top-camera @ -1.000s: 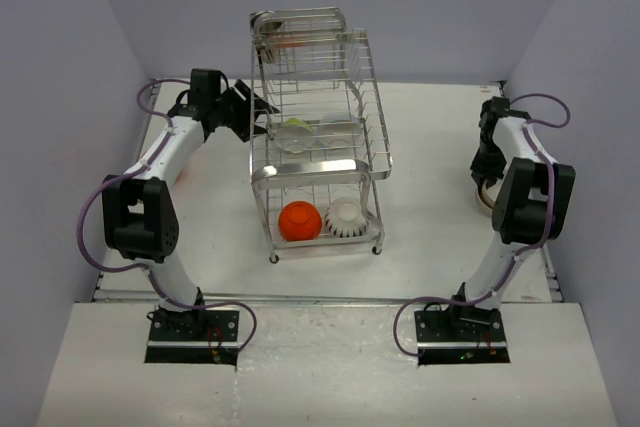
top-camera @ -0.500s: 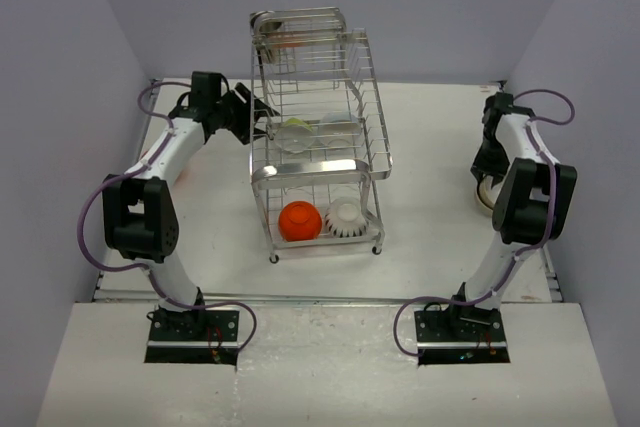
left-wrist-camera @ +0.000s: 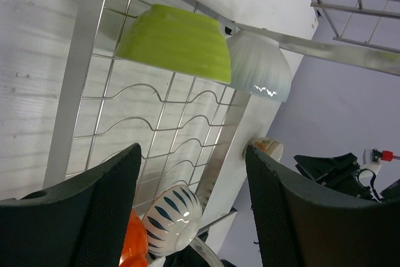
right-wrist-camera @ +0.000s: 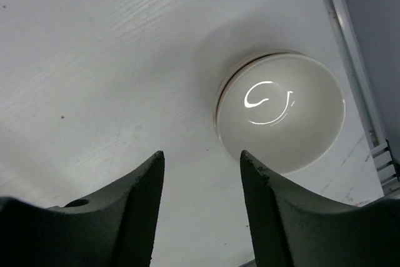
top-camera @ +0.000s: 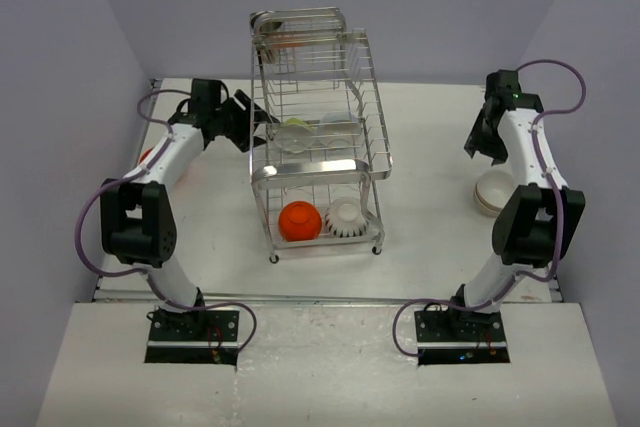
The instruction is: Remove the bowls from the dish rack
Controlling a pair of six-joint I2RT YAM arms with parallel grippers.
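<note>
1. Right pincer gapes wide and empty above a cream bowl near the worktop's right edge.
2. Left pincer, wide and empty, faces the dish rack, mid-worktop, with green bowl inside.

A lime-green bowl and a pale ribbed bowl (side by side) rest on the dish rack.
</note>
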